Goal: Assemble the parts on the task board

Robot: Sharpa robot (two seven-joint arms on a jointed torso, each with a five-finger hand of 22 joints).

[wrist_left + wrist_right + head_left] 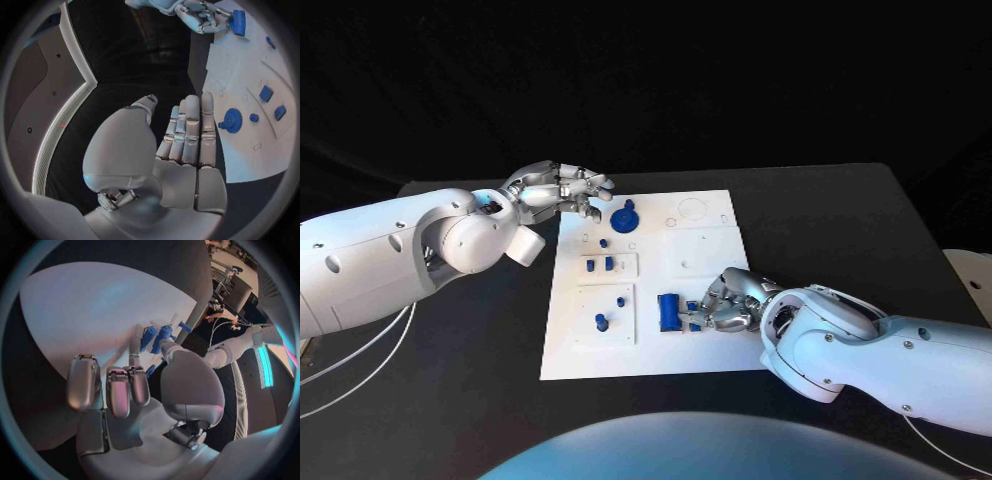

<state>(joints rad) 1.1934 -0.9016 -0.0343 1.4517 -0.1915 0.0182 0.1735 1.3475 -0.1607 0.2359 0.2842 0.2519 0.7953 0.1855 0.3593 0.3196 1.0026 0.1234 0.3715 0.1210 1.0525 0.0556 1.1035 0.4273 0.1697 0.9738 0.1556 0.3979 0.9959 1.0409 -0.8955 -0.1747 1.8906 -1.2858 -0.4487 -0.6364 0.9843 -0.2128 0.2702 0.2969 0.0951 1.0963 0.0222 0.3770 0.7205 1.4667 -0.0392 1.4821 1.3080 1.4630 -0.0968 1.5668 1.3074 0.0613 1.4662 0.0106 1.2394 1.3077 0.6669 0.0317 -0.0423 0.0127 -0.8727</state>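
Hands are placed at two opposite parts of the white task board, which lies on the black surface. The left hand is above the surface just beside the far left corner of the board. Its fingers are straight and close together, and it holds nothing. Just in front of these fingertips, on the board, stands a round blue part, and a little further from the hand is a small blue peg. Beyond them two small blue blocks stand side by side on a narrow rectangular plate.

The right hand rests over the near right part of the board with the fingers curled down. Right beside its fingertips lies a long blue part, and a smaller blue piece is at the fingertips. I cannot tell if the fingers really grip any of them or only touch. Farther from this hand, toward the left edge of the board, two more small blue parts stand on another plate.
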